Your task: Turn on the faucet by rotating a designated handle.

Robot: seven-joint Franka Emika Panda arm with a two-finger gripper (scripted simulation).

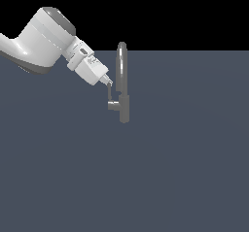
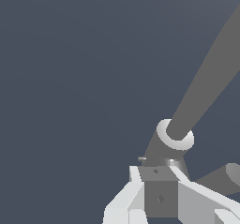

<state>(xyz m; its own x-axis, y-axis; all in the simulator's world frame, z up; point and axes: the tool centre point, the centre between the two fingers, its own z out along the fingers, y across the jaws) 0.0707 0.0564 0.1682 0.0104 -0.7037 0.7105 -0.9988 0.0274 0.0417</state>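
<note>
Stands upright mid-floor (image 1: 146, 177): faucet (image 1: 123, 80), long axis vertical. Handle (image 1: 113, 100) juts toward exterior view's left, tip turned upward. Reaching down from upper left at a slant, pincer (image 1: 109, 82) at handle's tip; closed on it or merely touching, cannot tell.

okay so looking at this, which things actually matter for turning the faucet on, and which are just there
Part of the job:
- faucet
- handle, the small lever on the side toward the exterior view's left
- gripper, its tips at the top of the handle

Just there:
- the grey floor; nothing else shows.
</note>
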